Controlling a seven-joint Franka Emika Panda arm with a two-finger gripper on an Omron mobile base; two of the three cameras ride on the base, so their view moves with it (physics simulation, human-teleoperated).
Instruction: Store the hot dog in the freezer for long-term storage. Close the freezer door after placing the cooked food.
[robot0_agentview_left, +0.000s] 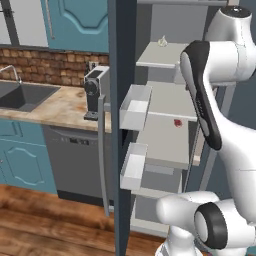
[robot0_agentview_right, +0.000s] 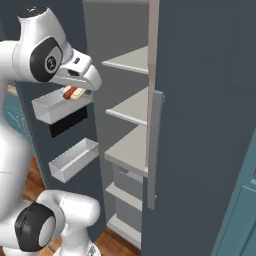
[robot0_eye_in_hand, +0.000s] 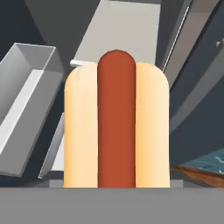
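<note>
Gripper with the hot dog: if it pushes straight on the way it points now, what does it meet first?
Judging by the hand view, the gripper, shut on the hot dog, aims at a pale freezer shelf, with a white door bin off to one side. Probably the shelf first; depth is unclear.

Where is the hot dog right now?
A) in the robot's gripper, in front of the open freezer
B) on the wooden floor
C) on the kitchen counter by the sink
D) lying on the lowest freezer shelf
A: the hot dog sits close up in the hand view, and the right base view shows it under the gripper, beside the door's upper bin.
</note>
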